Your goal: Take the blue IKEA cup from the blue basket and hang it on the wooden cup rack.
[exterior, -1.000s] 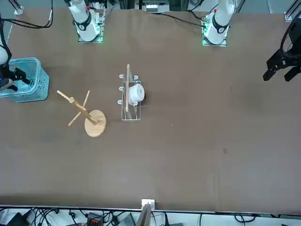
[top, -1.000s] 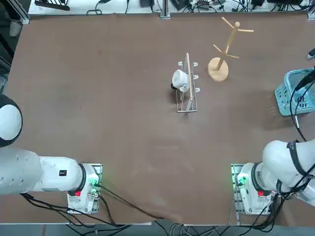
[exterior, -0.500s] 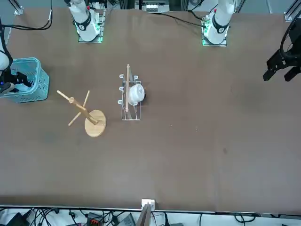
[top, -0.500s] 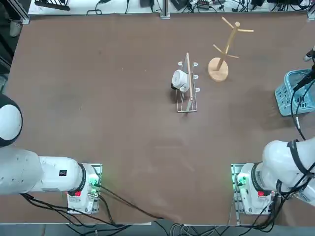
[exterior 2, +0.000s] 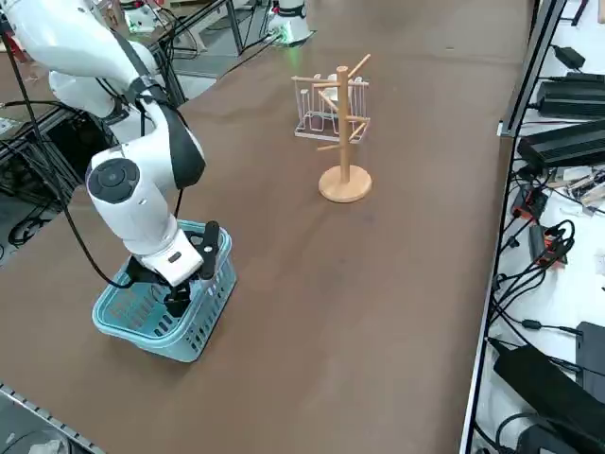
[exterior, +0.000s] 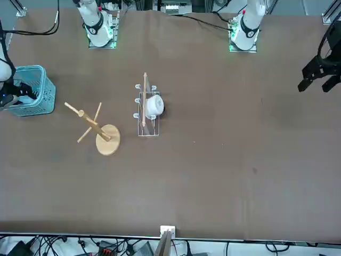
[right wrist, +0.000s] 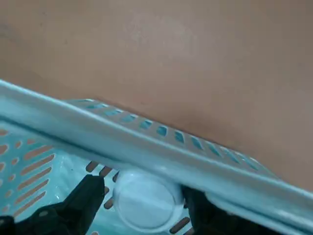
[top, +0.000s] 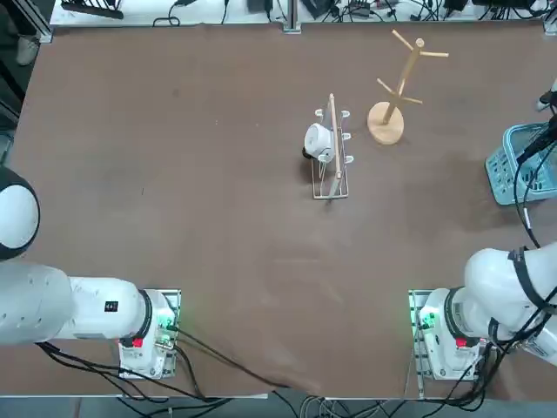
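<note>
The blue basket [exterior 2: 194, 326] stands at the table's right edge, also seen in the top view [top: 500, 165] and front view [exterior: 41, 92]. My right gripper [exterior 2: 178, 301] reaches down into it. In the wrist view, the pale blue IKEA cup [right wrist: 146, 203] lies on the basket's floor just behind the basket's wall [right wrist: 146, 142]. The right gripper [right wrist: 142, 192] is open, one finger [right wrist: 80, 198] on each side of the cup, with a sliver of gap on one side. The wooden cup rack [top: 397, 85] [exterior 2: 342, 128] stands well away, its pegs bare.
A low metal wire rack [top: 332, 165] holding a white cup [top: 317, 139] sits beside the wooden rack, toward the table's middle. Cables and black equipment [exterior 2: 567, 142] line the shelf past the table's far edge.
The right gripper has sunk a little deeper into the blue basket. Nothing else on the table has moved.
</note>
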### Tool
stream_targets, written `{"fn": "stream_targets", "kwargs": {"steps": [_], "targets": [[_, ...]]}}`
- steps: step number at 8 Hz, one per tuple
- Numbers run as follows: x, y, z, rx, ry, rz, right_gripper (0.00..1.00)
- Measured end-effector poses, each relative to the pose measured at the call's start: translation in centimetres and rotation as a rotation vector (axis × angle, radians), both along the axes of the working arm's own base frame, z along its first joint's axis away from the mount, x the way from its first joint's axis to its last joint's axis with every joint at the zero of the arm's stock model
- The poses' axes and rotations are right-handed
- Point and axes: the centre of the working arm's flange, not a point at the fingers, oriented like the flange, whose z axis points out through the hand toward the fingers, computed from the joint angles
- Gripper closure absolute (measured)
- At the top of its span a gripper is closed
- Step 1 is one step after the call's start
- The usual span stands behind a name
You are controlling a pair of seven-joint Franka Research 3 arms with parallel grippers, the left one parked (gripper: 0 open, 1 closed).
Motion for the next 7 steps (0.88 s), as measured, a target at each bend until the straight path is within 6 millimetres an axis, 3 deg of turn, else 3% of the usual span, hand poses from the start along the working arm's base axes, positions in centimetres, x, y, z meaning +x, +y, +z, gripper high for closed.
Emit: {"fn": "stream_targets", "kwargs": {"steps": [7], "targets": [[-0.2, -0.45, -0.9, 0.006, 0.007, -0.009, 0.0]]}}
